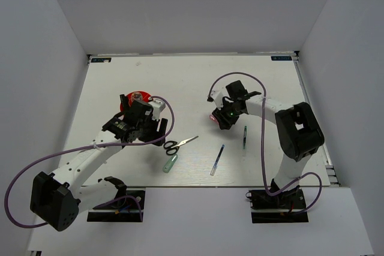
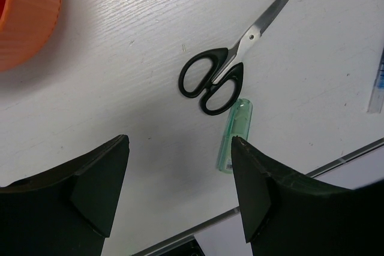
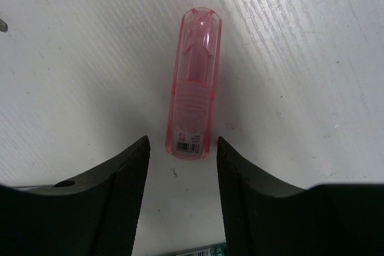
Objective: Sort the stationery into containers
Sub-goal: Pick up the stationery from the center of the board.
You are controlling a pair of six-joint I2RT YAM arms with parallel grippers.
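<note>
Orange cup partly beyond left wrist view's corner, blue pen beyond its edge.

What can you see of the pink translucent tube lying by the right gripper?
The pink translucent tube is short, clear-pink plastic, with a rounded far end, a ribbed middle, a darker core inside and a barcode label at its near end. It lies flat on the white table, near end between the open fingers of the right gripper, a gap on each side; only the table touches it.
</note>
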